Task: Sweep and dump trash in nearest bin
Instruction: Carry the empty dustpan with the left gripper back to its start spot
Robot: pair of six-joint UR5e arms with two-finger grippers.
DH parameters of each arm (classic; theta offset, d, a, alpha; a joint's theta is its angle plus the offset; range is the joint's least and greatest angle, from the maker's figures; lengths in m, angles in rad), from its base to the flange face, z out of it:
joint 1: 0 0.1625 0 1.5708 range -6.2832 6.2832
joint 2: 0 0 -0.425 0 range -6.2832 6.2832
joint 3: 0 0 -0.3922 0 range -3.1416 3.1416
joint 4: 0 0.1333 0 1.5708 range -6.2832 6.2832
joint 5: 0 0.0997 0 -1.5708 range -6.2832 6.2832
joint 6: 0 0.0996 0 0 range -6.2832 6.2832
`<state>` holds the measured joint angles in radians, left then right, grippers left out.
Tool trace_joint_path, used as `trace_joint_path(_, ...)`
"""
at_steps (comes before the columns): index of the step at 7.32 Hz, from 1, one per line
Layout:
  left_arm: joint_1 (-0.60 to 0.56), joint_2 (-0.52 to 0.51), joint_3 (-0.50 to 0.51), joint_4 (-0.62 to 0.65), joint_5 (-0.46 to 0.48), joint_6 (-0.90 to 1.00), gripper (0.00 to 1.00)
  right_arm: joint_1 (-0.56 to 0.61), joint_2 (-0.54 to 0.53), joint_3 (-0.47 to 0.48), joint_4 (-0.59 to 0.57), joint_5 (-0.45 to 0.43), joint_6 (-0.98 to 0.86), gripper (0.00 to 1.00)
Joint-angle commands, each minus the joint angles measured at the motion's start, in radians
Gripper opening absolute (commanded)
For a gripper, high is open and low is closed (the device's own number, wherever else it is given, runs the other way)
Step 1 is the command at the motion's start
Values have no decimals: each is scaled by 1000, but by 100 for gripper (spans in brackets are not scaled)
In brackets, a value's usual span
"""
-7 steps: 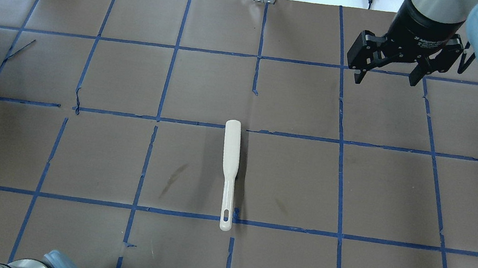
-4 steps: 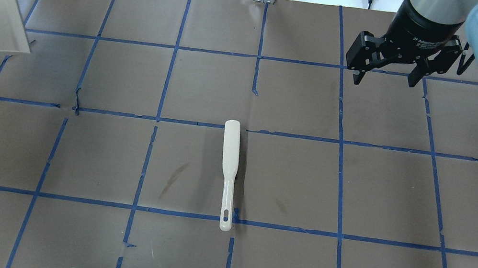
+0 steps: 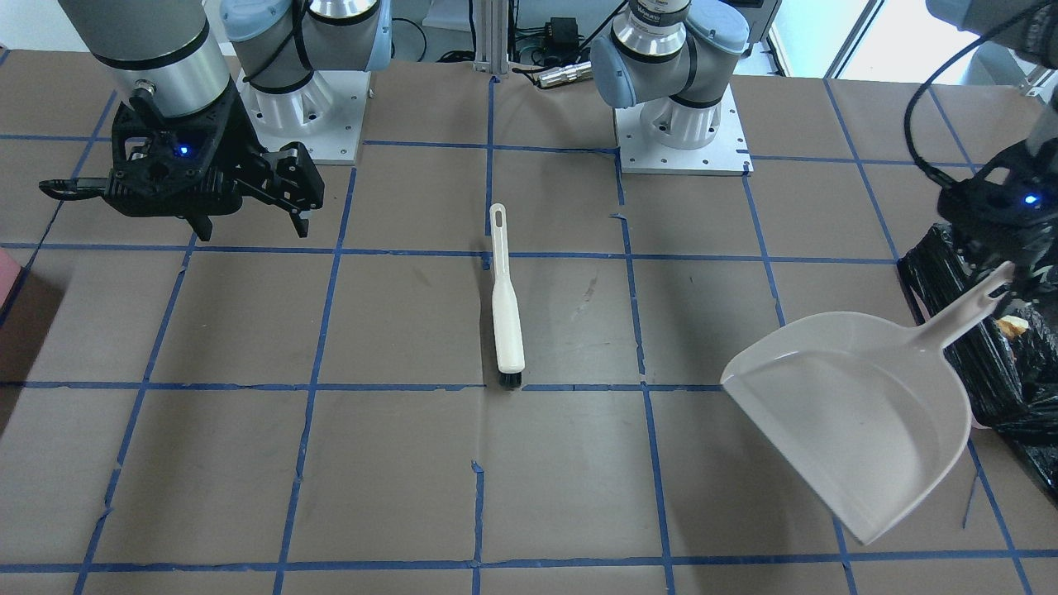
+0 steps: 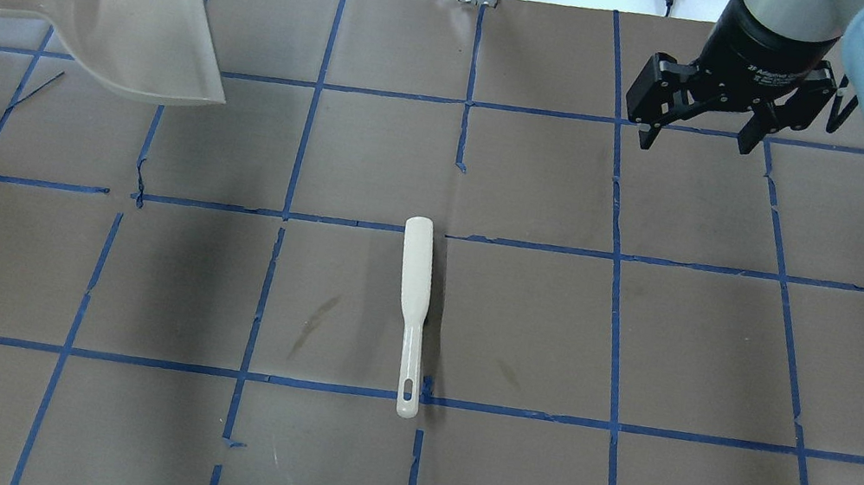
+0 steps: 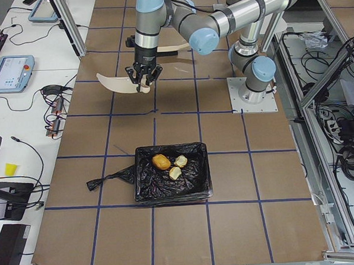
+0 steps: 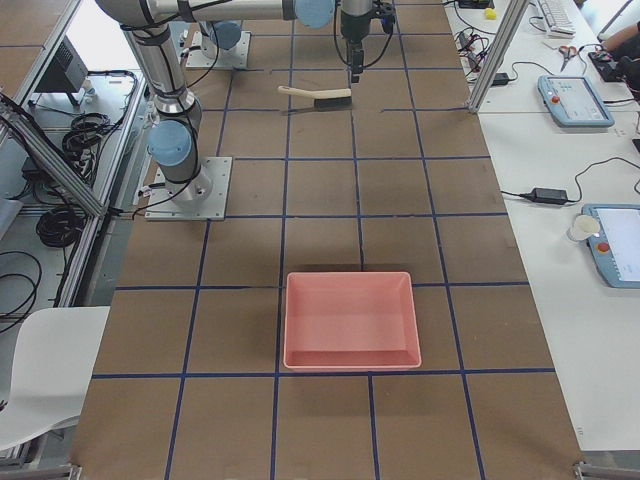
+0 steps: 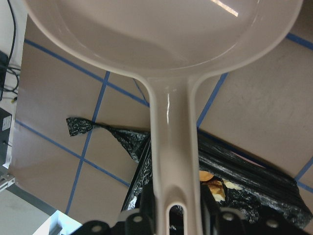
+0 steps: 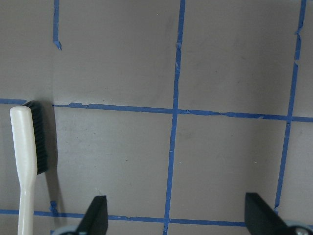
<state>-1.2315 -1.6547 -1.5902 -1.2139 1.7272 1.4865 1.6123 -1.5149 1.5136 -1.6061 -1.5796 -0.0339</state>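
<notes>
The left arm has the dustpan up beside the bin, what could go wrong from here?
1. The left gripper holds the dustpan only at the end of its handle, so the wide pan might twist or slip in the grip.
2. The pan hangs close to the bin; a swing could catch the loose bag and drag it.
3. The brush lies mid-table; lowering the dustpan there could knock it.

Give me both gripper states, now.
Left gripper: shut on the dustpan handle.
Right gripper: open, holding nothing.
</notes>
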Motion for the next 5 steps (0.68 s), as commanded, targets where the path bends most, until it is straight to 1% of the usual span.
trace_joint_path(1,-147,0,-52,-4,-1,-238,10,4,-1,0,0,1,0,100)
trace_joint_path(3,-282,-8,-63,-6,2,-503,10,6,-1,0,3,1,0,100)
trace_joint_path(5,-345,-17,-70,-7,-6,-705,10,3,-1,0,5,1,2,100)
